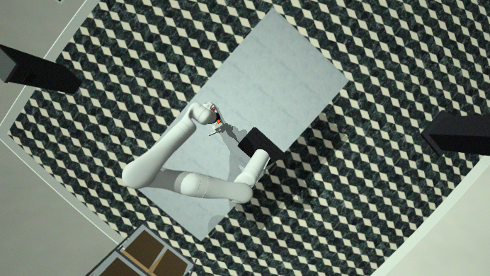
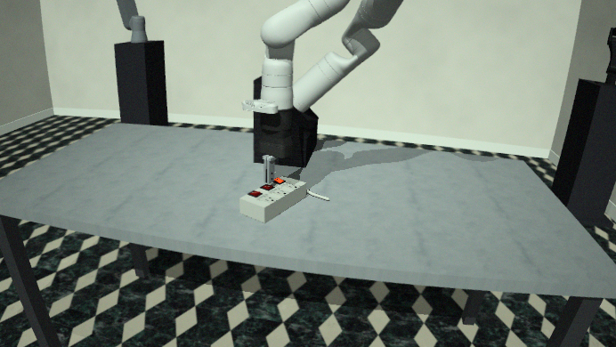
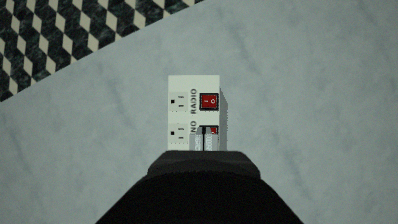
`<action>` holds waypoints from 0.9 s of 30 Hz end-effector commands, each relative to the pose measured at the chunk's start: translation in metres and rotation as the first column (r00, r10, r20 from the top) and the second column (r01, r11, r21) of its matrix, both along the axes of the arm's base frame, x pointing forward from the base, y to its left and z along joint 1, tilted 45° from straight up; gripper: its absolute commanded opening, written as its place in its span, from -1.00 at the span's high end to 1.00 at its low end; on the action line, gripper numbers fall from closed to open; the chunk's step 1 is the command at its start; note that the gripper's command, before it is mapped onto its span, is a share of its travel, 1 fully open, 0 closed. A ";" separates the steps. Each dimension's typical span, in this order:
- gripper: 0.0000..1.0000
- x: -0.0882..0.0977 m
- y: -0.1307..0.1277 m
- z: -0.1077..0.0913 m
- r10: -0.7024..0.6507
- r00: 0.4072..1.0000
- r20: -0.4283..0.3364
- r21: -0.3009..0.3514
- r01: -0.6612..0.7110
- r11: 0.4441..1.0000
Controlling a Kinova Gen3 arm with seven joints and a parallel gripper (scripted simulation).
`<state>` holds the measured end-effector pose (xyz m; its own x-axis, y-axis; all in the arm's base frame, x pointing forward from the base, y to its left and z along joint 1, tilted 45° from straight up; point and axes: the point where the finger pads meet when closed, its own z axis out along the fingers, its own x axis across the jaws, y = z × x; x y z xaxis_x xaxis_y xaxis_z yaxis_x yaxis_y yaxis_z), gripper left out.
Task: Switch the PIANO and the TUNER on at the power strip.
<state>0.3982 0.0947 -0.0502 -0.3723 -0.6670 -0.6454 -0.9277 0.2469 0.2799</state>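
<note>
Here, a white rectangular power strip (image 2: 272,200) with three red rocker switches lies flat near the middle of the grey marbled bench (image 2: 423,213). The tool (image 2: 269,173), clenched on nothing, points straight down over the middle switch (image 2: 267,187).

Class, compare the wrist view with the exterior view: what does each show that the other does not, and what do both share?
Wrist only: the RADIO label beside the far switch.
Exterior only: three red switches, the rear one glowing brighter, the cord stub, and the arm's black pedestal.
Both: the shut gripper poised above the middle switch of the power strip.
</note>
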 end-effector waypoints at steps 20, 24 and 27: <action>1.00 -0.001 0.004 -0.005 0.000 1.000 -0.002 0.000 0.000 1.000; 1.00 -0.001 0.004 -0.005 0.000 1.000 -0.002 0.000 0.000 1.000; 1.00 -0.001 0.004 -0.005 0.000 1.000 -0.002 0.000 0.000 1.000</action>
